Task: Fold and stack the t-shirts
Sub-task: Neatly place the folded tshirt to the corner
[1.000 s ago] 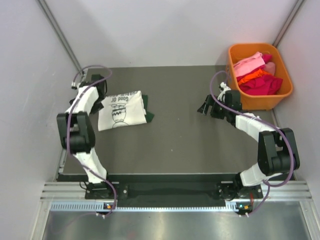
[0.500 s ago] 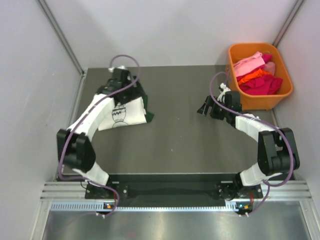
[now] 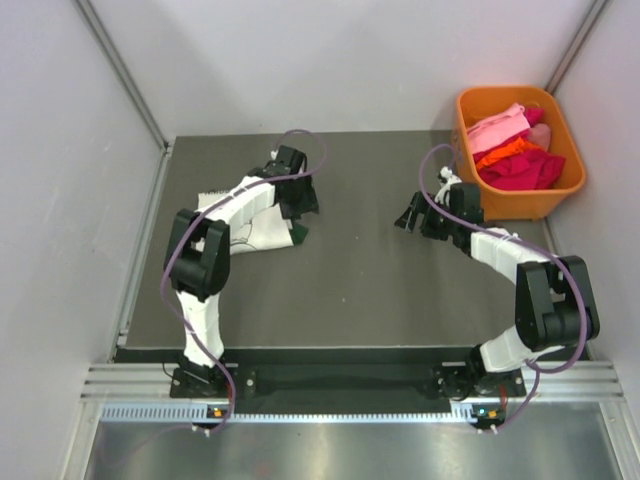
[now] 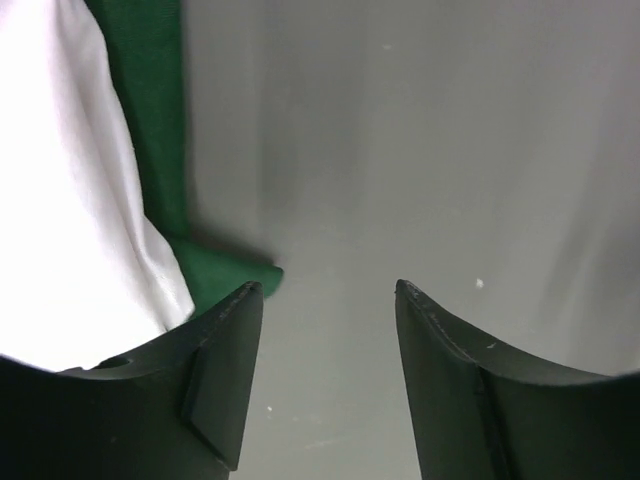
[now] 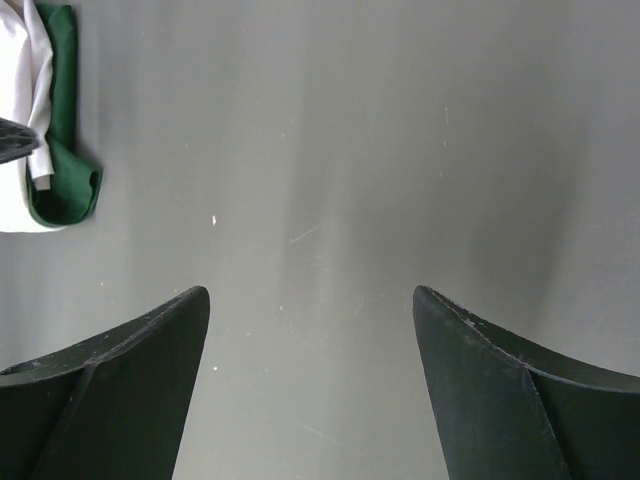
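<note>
from the top, the soft, light cream-white cloth shirt (image 3: 265,234) lies on the dark green cloth shirt (image 3: 299,233), back left on the tabletop (image 3: 360,290), best pinched by an edge; left wrist: left hand (image 4: 325,290) partly open, empty, beside the green corner; right wrist: right hand (image 5: 310,295) wide open, empty.

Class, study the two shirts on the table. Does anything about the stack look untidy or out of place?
Yes. The green shirt is not squared under the white shirt: a strip of it shows along one edge, and one corner pokes out onto the table.
</note>
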Robot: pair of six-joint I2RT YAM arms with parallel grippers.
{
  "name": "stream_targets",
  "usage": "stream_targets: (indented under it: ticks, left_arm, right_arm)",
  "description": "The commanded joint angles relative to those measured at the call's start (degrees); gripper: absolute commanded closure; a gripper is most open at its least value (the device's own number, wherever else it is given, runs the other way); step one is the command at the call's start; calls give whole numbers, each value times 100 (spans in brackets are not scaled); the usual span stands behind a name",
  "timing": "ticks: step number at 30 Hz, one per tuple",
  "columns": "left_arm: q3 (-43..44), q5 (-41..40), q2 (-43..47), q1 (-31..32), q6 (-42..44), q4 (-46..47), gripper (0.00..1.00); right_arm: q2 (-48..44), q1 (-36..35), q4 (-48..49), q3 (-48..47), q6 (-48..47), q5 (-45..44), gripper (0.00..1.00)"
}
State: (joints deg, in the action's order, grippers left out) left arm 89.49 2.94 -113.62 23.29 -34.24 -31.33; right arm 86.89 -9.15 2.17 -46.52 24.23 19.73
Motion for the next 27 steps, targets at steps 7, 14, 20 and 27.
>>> stream_targets:
  ticks: [7,14,20,27]
  left_arm:
    - [376,-241,-652,-26,233,-250,48]
    - [-133,-760,-495,-166,260,-278,51]
    - [-1072,-523,-91,-728,312,30,54]
    - [-1689,-391,437,-931,330,285,54]
  right_arm:
    - [-85,-43,187,-50,12,-4,17]
    - [-67,-43,178,-50,12,5,17]
    - [-58,-43,169,-59,12,14,17]
    - [-93,-43,169,-59,21,-30,17]
